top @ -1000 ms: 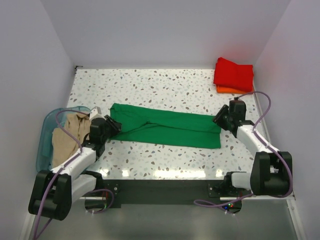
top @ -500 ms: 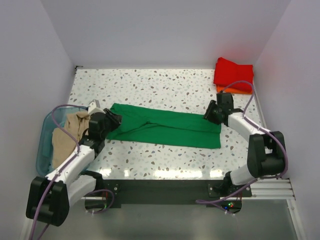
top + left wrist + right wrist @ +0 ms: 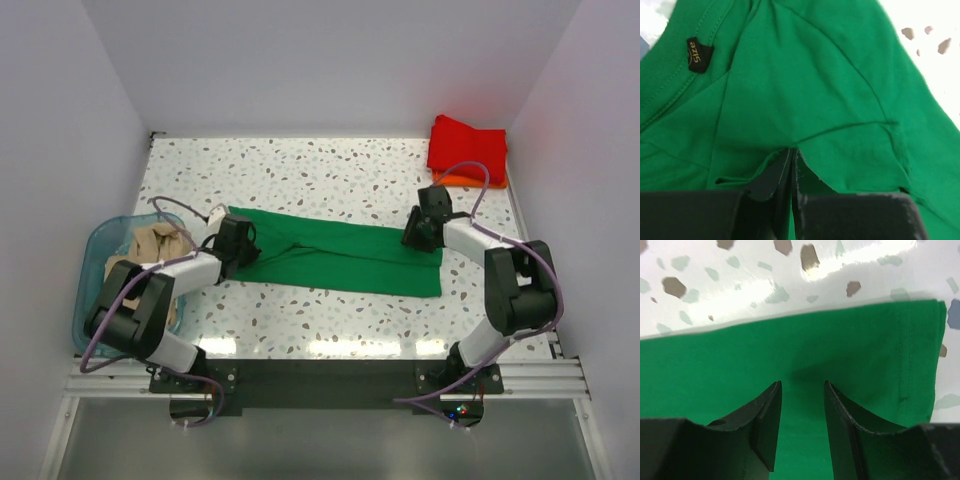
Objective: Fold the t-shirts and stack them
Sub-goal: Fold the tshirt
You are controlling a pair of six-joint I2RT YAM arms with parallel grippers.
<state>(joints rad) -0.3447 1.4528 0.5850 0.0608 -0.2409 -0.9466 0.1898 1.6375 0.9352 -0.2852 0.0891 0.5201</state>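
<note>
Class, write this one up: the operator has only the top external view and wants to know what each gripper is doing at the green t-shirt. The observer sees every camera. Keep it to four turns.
Operator: From above, the left gripper covers its own tips. Has it got the green t-shirt?
Observer: Yes; its wrist view shows it shut, pinching a raised fold of the cloth.
Operator: And the right gripper?
Observer: Open; its wrist view shows the jaws apart over flat cloth, beside the stitched hem.
</note>
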